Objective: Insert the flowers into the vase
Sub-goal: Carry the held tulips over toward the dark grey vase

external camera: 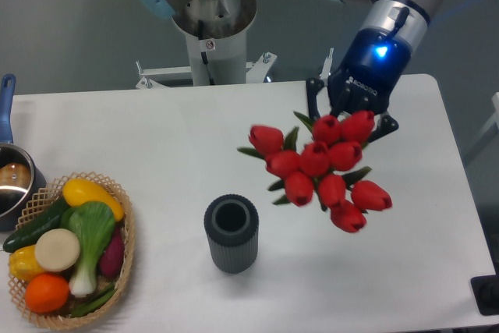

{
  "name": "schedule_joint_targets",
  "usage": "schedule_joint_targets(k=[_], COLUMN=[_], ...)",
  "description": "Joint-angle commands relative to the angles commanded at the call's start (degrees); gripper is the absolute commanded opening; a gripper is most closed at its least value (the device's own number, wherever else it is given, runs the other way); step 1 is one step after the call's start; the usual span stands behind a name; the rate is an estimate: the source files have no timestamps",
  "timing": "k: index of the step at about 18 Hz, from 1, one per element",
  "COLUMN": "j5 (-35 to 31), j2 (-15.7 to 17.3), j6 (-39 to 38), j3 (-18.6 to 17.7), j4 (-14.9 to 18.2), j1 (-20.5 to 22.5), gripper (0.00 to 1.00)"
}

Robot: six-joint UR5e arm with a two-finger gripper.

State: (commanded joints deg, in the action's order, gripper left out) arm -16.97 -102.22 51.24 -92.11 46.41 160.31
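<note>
A: Holding the flowers (318, 168) by the stem end, the tool (348, 118) has its fingers closed on the bunch; red buds point up, lifted off the table (179, 134).

B: Vase position?

A: The vase (231, 233) stands upright, down and to the left of the tool, well apart from the buds, mouth open upward.

B: Other items?

A: Wicker basket (125, 259) of vegetables far left of the tool; steel pot (12, 185) beyond it.

The flowers (321, 170), red tulip buds with green leaves, are held above the table; the vase (231, 233), dark ribbed cylinder, stands upright. They are apart.
</note>
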Motion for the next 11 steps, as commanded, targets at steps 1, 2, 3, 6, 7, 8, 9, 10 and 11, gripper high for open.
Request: schedule_joint_targets(k=[1, 2, 3, 6, 7, 8, 9, 10, 11], j5=[1.0, 1.8, 2.2, 2.7, 2.7, 2.7, 2.7, 2.7, 2.7], j2=[0.0, -0.2, -0.3, -1.2, -1.6, -2.0, -2.6, -2.8, -3.3], j6=[0.0, 0.0, 0.3, 0.4, 0.4, 0.4, 0.4, 0.4, 0.4], j3=[0.0, -0.1, -0.1, 0.4, 0.5, 0.5, 0.8, 0.9, 0.9], j4=[0.0, 0.1, 0.0, -0.2, -0.4, -0.4, -0.4, -0.4, -0.5], j1=[-0.1, -0.3, -0.4, -1.5, -1.8, -2.5, -3.0, -3.4, -3.9], gripper=[0.0, 0.0, 0.0, 0.0, 0.0, 0.0, 0.0, 0.0, 0.0])
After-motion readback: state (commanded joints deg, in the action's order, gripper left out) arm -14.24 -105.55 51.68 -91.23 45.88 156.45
